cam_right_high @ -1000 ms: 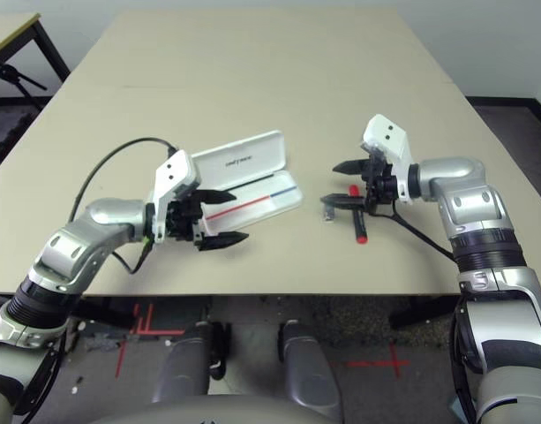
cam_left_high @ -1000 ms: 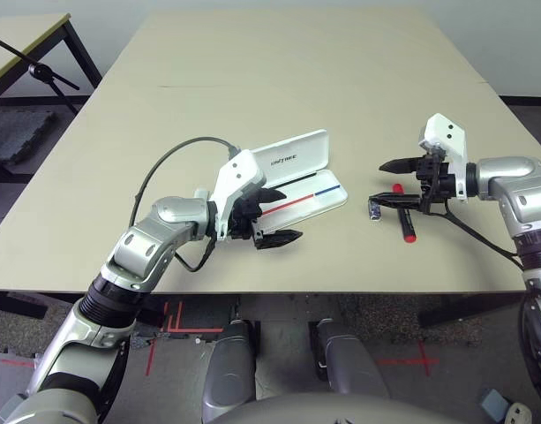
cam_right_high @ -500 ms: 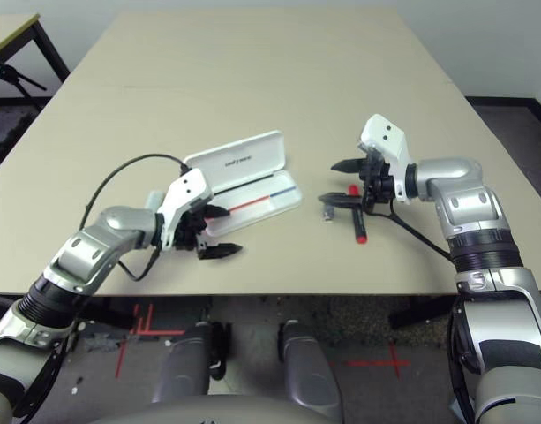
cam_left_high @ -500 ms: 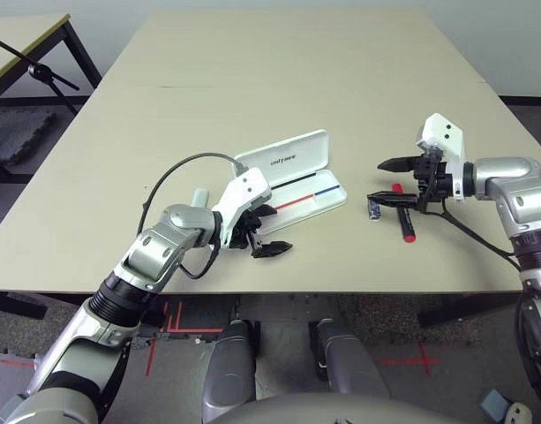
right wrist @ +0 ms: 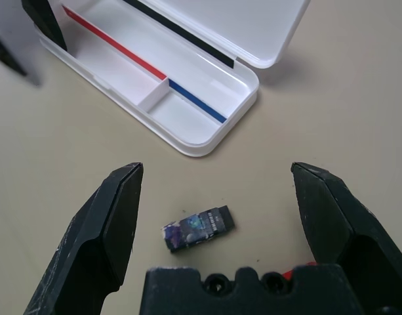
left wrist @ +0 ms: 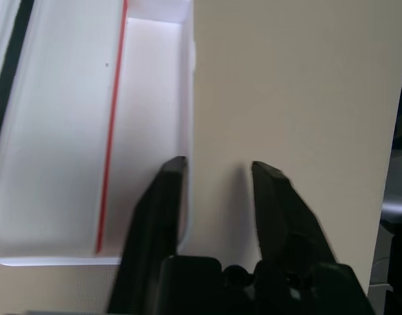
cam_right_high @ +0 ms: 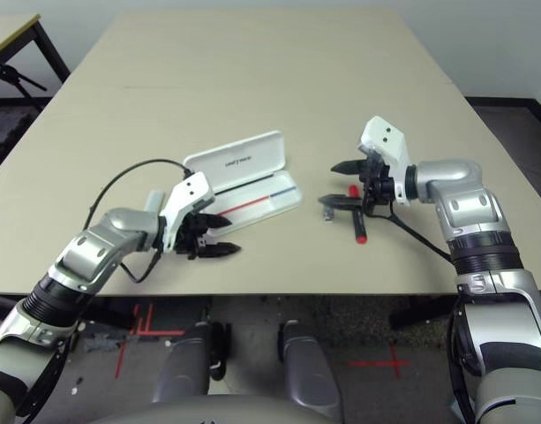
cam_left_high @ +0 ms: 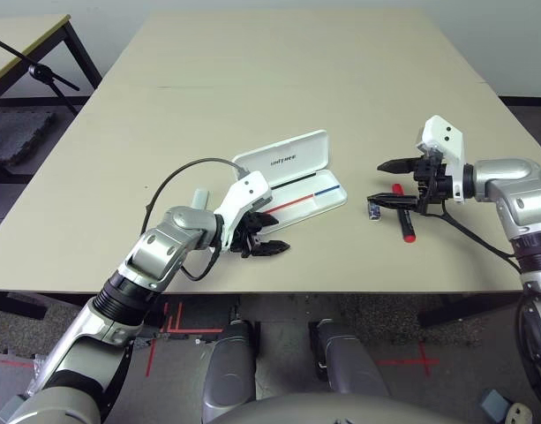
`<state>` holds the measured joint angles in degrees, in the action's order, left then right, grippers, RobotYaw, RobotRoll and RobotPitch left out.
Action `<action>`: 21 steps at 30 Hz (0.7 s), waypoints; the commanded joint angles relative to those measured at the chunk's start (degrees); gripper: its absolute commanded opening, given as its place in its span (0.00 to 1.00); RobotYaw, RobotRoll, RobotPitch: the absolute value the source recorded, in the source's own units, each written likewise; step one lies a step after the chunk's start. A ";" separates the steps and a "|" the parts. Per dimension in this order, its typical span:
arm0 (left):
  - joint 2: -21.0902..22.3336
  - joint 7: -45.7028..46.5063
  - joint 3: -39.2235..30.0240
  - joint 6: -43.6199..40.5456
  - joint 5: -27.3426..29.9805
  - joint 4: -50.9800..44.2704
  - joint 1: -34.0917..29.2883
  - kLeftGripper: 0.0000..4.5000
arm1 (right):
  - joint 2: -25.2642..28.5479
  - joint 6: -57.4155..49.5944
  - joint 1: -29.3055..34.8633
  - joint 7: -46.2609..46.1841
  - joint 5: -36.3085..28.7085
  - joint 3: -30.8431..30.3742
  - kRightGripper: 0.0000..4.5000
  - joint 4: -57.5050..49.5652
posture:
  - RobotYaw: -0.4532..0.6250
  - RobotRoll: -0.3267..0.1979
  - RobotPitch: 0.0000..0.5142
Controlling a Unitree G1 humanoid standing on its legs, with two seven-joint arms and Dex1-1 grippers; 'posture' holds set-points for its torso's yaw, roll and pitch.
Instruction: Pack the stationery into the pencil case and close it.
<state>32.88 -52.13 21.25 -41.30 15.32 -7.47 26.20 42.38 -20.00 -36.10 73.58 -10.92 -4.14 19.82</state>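
Note:
The pencil case [cam_left_high: 292,159] lies open mid-table, its white lid tilted up behind a tray [right wrist: 187,111] with a red and blue line. My left gripper [cam_left_high: 266,235] is low at the tray's near left end. Its fingers are a narrow gap apart, one inside the tray's front wall [left wrist: 186,98] and one outside on the table. My right gripper [cam_left_high: 377,181] hangs wide open over the small dark block [right wrist: 197,228]. The red marker [cam_left_high: 410,233] lies just right of that block, partly under the lower finger. A pale cap end [cam_left_high: 199,196], apparently the highlighter, pokes out behind my left forearm.
A black cable [cam_left_high: 169,177] loops from my left wrist over the table. The table's front edge [cam_left_high: 341,290] runs close below both grippers. A second table with a black stand [cam_left_high: 41,71] is at the far left.
My left gripper has dropped toward the tray's near left end and its fingers have narrowed from wide open. The right gripper has barely moved.

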 commanded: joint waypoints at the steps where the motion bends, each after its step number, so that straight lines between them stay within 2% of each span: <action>1: 0.57 -0.88 0.63 0.29 -1.21 1.19 0.17 0.16 | 1.35 -2.35 1.58 2.42 -1.64 -0.62 1.00 -3.56 | 0.38 0.62 0.21; 3: 0.38 -0.82 0.43 0.80 -1.50 1.44 0.26 0.00 | 1.99 -3.58 2.16 3.39 -2.14 -0.72 1.00 -5.41 | 0.38 0.62 0.21; 8: 0.98 -1.88 0.25 3.68 -2.69 1.24 0.77 0.00 | 3.62 -6.45 2.91 5.10 -3.02 -1.10 1.00 -9.09 | 0.38 0.62 0.22; 17: 6.21 -10.33 1.35 16.28 -5.23 0.61 -0.38 0.00 | 5.27 -7.26 3.86 6.38 -2.53 -2.51 1.00 -10.66 | 0.39 0.62 0.22; 21: 7.14 -13.49 1.58 20.77 -6.14 1.93 -0.83 0.00 | 5.19 -6.81 4.05 6.37 -2.16 -3.34 1.00 -10.43 | 0.40 0.62 0.22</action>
<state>39.39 -64.07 21.69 -22.69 10.21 -5.89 25.95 46.90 -26.79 -32.65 79.51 -13.25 -6.21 10.26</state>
